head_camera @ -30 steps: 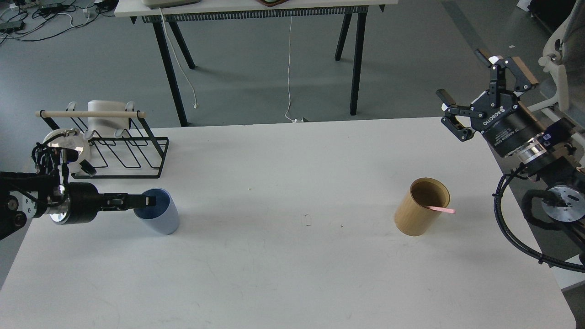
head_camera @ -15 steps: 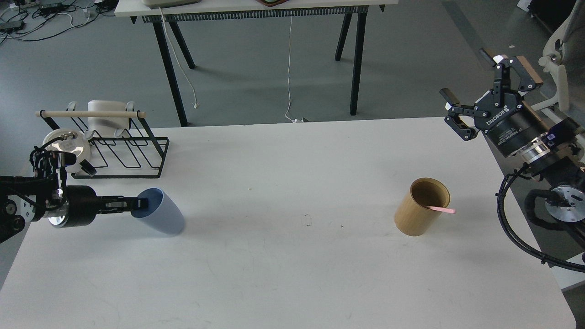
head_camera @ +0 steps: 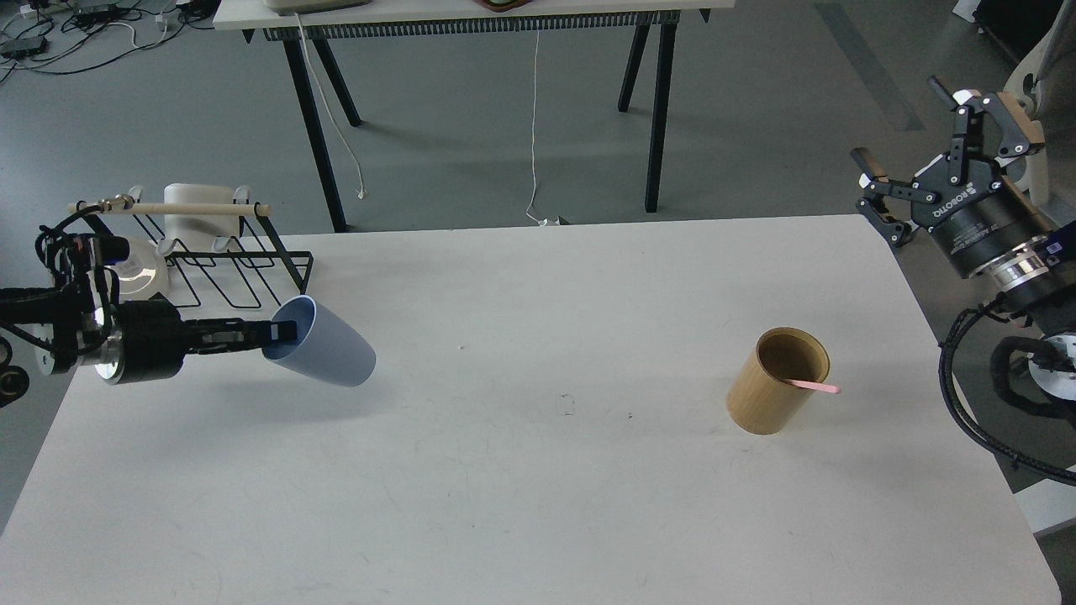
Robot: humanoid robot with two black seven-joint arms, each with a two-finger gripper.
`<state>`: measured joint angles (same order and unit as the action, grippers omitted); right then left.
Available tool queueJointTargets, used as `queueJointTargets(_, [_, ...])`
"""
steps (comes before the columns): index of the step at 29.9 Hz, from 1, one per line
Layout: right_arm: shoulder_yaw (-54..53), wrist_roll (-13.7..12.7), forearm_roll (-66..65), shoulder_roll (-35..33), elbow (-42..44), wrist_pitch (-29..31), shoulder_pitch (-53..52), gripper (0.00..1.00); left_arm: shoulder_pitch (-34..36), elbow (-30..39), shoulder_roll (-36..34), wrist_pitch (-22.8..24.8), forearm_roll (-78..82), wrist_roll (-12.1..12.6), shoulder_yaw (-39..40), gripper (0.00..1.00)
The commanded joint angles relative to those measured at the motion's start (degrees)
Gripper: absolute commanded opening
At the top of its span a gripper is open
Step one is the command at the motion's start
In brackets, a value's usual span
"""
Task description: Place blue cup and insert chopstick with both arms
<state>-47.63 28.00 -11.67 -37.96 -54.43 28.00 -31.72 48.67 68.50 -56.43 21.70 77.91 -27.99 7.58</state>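
My left gripper (head_camera: 282,331) is shut on the rim of the pale blue cup (head_camera: 328,349) and holds it tipped on its side above the table's left part, its mouth toward the gripper. A pale pink chopstick (head_camera: 811,386) leans in the tan wooden holder (head_camera: 777,382) at the right, its tip over the rim. My right gripper (head_camera: 920,139) is open and empty, raised beyond the table's right rear corner, well away from the holder.
A black wire rack (head_camera: 227,260) with a wooden rod and a white dish stands at the table's back left, close behind the cup. A second table's black legs (head_camera: 311,118) stand on the grey floor beyond the white table (head_camera: 538,470).
My left gripper has lifted the cup off the table and tipped it onto its side. My right gripper has moved up and to the right, away from the table.
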Motion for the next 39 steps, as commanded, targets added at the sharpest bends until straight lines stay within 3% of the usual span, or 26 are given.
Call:
queueJointTargets(1, [-4.3, 0.0, 0.3, 0.1, 5.0, 0.0, -0.1, 0.99, 4.8, 1.4, 5.6, 1.0, -1.2, 0.0, -0.1, 0.04])
queueJointTargets(7, [-7.1, 0.0, 0.4, 0.5, 14.5, 0.0, -0.8, 0.99, 9.9, -8.8, 20.8, 1.6, -0.2, 0.0, -3.2, 0.04])
queueJointTargets(15, [-6.9, 0.0, 0.4, 0.2, 16.1, 0.0, -0.7, 0.99, 16.5, -25.3, 38.9, 1.2, 10.5, 0.0, -14.5, 0.04])
queueJointTargets(23, [-6.5, 0.0, 0.4, 0.8, 17.2, 0.0, -0.1, 0.99, 16.4, -27.6, 42.1, 1.2, 20.4, 0.0, -14.5, 0.04])
queueJointTargets(39, [-6.4, 0.0, 0.4, 1.0, 17.3, 0.0, 0.4, 0.99, 15.6, -27.2, 42.0, 1.3, 21.6, 0.0, -14.3, 0.12])
